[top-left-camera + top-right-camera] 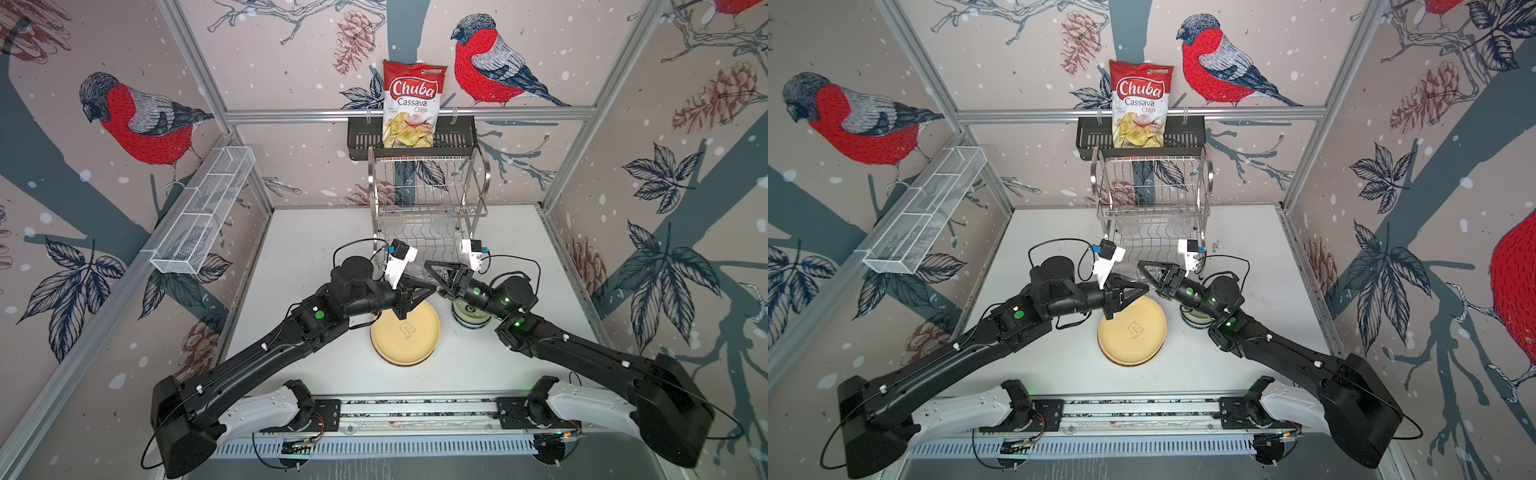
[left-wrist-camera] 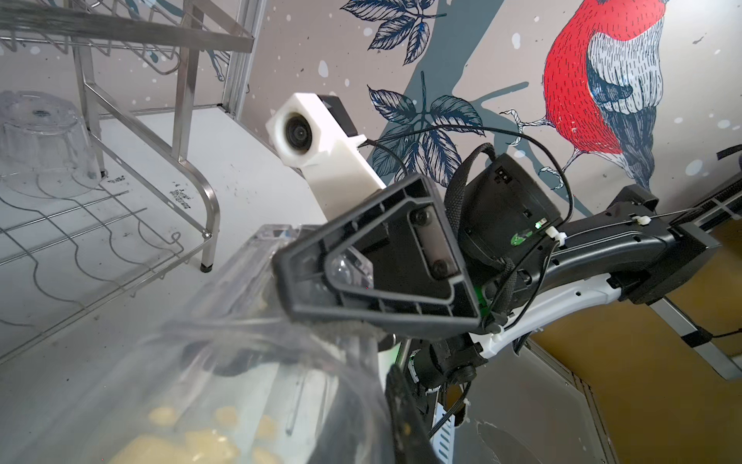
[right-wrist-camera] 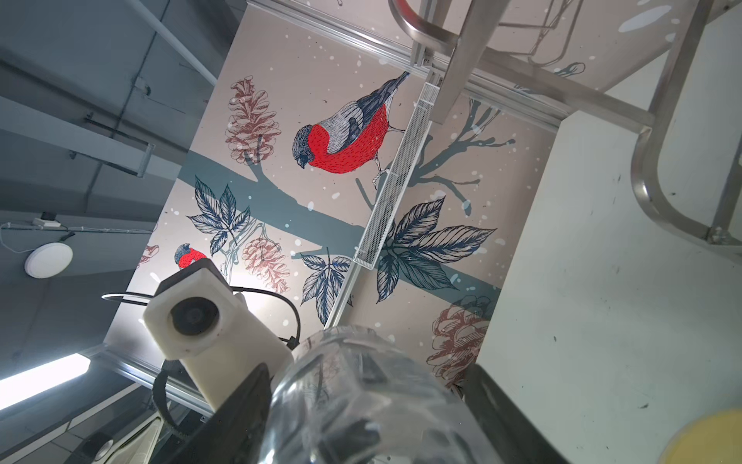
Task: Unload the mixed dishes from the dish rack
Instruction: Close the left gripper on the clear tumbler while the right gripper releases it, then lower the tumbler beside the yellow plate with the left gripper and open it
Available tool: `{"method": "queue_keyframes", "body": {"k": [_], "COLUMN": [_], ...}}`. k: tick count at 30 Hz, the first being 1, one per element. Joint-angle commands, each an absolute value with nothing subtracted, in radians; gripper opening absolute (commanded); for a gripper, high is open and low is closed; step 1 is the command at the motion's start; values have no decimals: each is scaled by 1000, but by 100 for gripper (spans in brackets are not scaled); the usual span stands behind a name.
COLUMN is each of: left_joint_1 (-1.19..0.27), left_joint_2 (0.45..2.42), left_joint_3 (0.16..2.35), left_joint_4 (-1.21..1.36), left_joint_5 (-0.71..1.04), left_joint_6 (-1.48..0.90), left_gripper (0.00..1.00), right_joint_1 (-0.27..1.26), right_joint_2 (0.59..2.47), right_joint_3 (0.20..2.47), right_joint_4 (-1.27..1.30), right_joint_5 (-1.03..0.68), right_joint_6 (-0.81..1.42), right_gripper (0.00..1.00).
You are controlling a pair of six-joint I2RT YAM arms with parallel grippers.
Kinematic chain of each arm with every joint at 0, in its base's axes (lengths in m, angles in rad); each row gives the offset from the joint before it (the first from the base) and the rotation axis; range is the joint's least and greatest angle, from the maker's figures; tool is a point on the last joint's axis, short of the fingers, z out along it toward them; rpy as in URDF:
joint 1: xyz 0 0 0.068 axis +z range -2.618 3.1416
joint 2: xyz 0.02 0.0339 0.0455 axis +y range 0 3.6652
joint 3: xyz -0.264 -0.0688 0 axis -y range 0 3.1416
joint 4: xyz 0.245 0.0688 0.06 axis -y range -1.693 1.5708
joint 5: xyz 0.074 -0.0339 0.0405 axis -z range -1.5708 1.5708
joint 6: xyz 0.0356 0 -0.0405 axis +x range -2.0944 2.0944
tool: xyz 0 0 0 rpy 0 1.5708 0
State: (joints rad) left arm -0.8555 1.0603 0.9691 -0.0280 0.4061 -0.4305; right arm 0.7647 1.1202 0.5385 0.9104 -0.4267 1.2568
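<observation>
White counter [image 1: 299, 249], probable handover: left end effector [image 1: 430, 289] clamps clear glass [image 3: 361, 401]; right end effector [image 1: 434, 270] straddles it. Grip unclear there.

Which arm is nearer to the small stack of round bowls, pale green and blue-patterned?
Right. The right arm crosses directly above the bowl stack, hiding part of it. The left arm overhangs the far rim of the cream-yellow round plate, left of the stack.

A red chips bag [image 1: 411, 99] stands in a black basket [image 1: 363, 135], and a long white tray [image 1: 203, 216] hangs on the wall [image 1: 62, 174]
</observation>
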Motion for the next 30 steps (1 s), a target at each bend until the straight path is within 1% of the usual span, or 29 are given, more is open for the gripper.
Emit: {"method": "queue_keyframes", "body": {"k": [1, 5, 12, 18, 23, 26, 30], "left_joint_1": [-847, -847, -847, -846, -809, -744, -728], "left_joint_2": [1055, 1054, 1078, 1123, 1123, 1138, 1147], "left_joint_3": [992, 1067, 1184, 1250, 1251, 1202, 1125], "left_joint_4": [-23, -153, -524, -777, -911, -957, -973], "left_joint_5": [221, 191, 0, -104, -158, -130, -166], "left_joint_6": [-436, -413, -401, -422, -436, -446, -458], "left_gripper": [0, 0, 0, 0, 0, 0, 0], "right_joint_1": [764, 748, 702, 699, 699, 699, 699], "right_joint_2": [1097, 1051, 957, 934, 943, 953, 965], "right_joint_3": [531, 535, 537, 548, 534, 532, 534], "right_joint_4": [864, 780, 565, 412, 402, 402, 396], "right_joint_5": [-469, -445, -358, -301, -300, -302, -304], "right_joint_6": [1163, 1121, 1041, 988, 997, 998, 995], "right_gripper": [100, 99, 99, 99, 99, 99, 99]}}
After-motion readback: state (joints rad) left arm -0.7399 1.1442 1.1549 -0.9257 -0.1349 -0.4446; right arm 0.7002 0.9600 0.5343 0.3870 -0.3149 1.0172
